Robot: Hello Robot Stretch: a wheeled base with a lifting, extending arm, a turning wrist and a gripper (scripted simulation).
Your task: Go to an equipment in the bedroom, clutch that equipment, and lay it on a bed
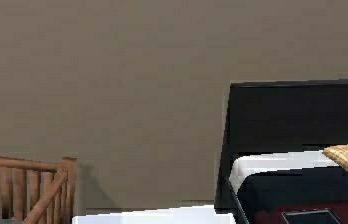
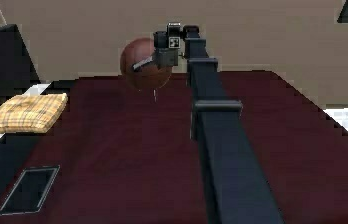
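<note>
Forward view, left to right: wooden rail (image 1: pixel 27 185) low at the left edge. A white surface (image 1: pixel 147 215) along the bottom. Plain wall (image 1: pixel 132 80) behind. Black headboard (image 1: pixel 292 115) on the right, with a white band of sheet at its foot.

Arm side view, left to right: plaid cushion (image 2: pixel 27 110) lies on the bed (image 2: pixel 112 150) near the head end. Nearer the camera, a flat dark slab (image 2: pixel 29 190) with a pale rim lies on the cover, well apart from the cushion. I cannot tell what the slab is.

Middle of the view: a brown-red ball (image 2: pixel 137 82), taken as the equipment, hangs at the far end of the gripper (image 2: pixel 145 65). A thin finger crosses its face. The ball shows partly against the wall and partly against the dark red cover, and I judge it clear of the cover. So the gripper holds the ball. How the fingers are set cannot be told.

The arm (image 2: pixel 217 120) runs up from the bottom edge, just right of the ball.

Key relation: the ball sits at the fingers, to the arm's left in this view, with bare cover below it. The ball is round, so it has no long axis to line up. My reading is that the coming move is a descent.

Risk: a ball may roll once it is laid down.

The bed is the only bearer here. It carries the cushion and the slab.
</note>
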